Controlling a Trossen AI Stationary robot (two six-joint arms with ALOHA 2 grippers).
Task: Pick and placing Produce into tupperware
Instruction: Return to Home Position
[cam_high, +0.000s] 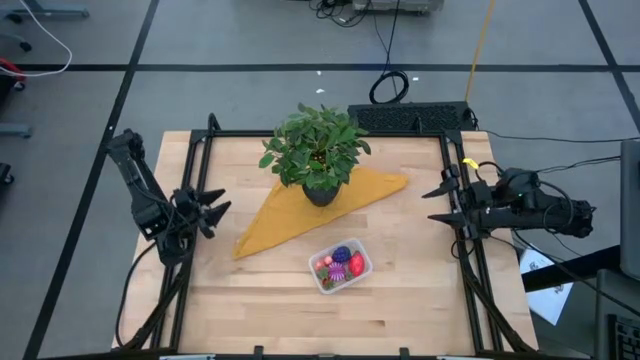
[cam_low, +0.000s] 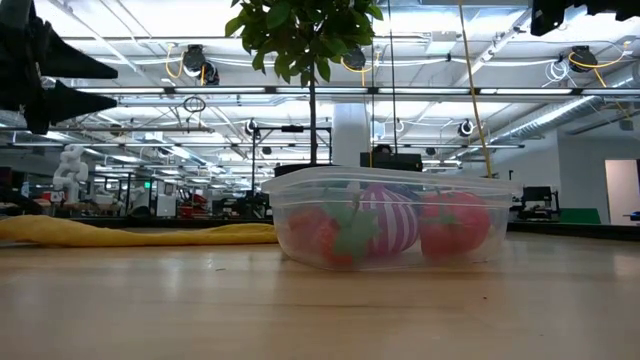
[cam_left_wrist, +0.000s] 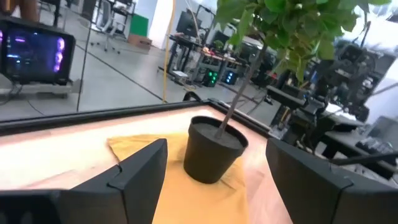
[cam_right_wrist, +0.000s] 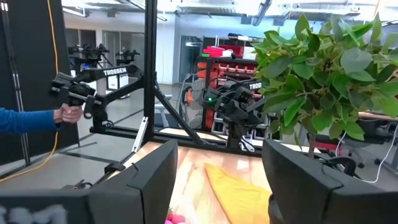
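The clear tupperware (cam_high: 340, 265) rests by its flat bottom on the wooden table, near the middle front. Inside lie toy produce pieces: a red strawberry (cam_high: 356, 265), a purple piece (cam_high: 342, 254) and pink-red pieces (cam_high: 325, 268); the low view shows the tupperware (cam_low: 388, 222) with the same fruits inside. My left gripper (cam_high: 222, 203) hovers open at the table's left edge, pointing toward the plant. My right gripper (cam_high: 436, 205) hovers open at the right edge, pointing left. Neither touches anything.
A leafy potted plant (cam_high: 318, 152) in a black pot stands on a yellow cloth (cam_high: 300, 212) behind the container. A black frame (cam_high: 470, 270) lines the table's edges. In the right wrist view a person's hand (cam_right_wrist: 67, 114) holds a device beyond the table.
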